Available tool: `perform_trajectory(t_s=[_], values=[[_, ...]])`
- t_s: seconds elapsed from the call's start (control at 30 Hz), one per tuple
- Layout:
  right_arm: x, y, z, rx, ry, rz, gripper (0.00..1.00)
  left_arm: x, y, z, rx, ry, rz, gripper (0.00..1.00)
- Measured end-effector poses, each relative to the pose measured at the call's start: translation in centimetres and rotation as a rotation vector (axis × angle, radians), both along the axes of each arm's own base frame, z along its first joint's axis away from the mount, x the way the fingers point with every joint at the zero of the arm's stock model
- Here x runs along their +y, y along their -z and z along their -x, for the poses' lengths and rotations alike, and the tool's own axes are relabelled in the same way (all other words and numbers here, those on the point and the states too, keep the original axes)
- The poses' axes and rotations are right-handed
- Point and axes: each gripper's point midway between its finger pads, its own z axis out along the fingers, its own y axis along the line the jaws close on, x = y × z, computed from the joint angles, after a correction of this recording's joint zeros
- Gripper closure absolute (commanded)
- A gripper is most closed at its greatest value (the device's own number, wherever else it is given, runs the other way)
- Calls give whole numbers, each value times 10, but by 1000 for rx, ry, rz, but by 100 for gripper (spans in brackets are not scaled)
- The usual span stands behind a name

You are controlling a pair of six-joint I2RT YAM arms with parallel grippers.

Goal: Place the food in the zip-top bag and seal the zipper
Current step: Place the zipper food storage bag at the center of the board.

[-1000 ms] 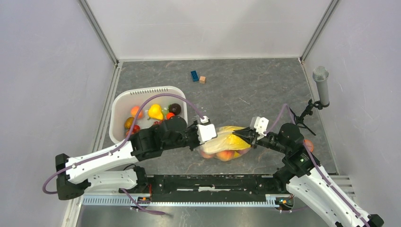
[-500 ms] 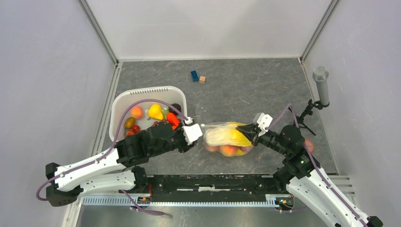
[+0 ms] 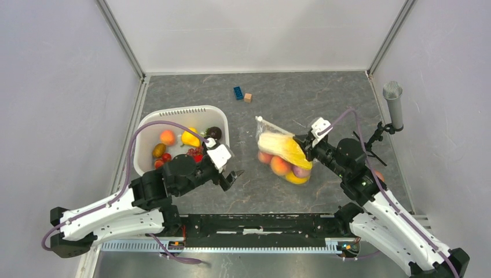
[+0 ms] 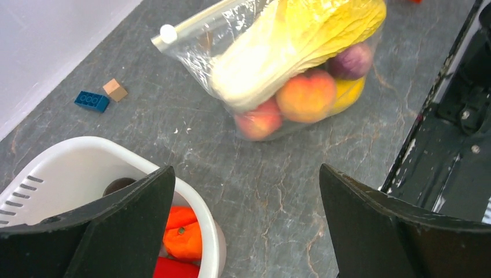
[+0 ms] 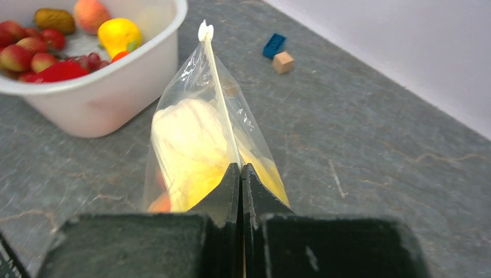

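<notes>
Bag (image 3: 281, 153): clear, crinkly film, bulging, held up off the table (image 3: 324, 98) right of centre, well apart from the basket (image 3: 173, 112). Food (image 4: 307, 95) inside it: a long crinkled pale-yellow leafy piece, round peaches, a round purple piece and a smooth yellow one. Zipper (image 5: 217, 87): a thin straight strip along the top edge with a white slider (image 5: 204, 29) at its far end. Right gripper (image 5: 240, 168): black fingers pressed flat together, pinching the zipper at its near end. Left gripper (image 4: 244, 174): jaws spread wide, holding nothing, over the basket's near right corner. Basket: white smooth plastic, rounded corners, slotted rim, holding glossy toy pieces (image 3: 190, 137) in red, orange and yellow. Table: grey, veined like stone. Blue studded brick (image 3: 238, 92) and small wooden cube (image 3: 248, 97) lie side by side at the far edge.
</notes>
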Motion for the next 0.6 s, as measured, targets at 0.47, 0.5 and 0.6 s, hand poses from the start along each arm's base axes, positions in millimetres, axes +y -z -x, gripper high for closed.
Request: perform_trajectory(t_s=[0.47, 0.5, 0.6], values=[[60, 11, 52, 81, -467, 0, 48, 24, -29, -6, -22, -119, 174, 0], [61, 29, 65, 134, -510, 10, 40, 26, -32, -6, -27, -125, 184, 0], [54, 61, 92, 229, -552, 29, 29, 33, -39, -7, -42, -146, 215, 0]])
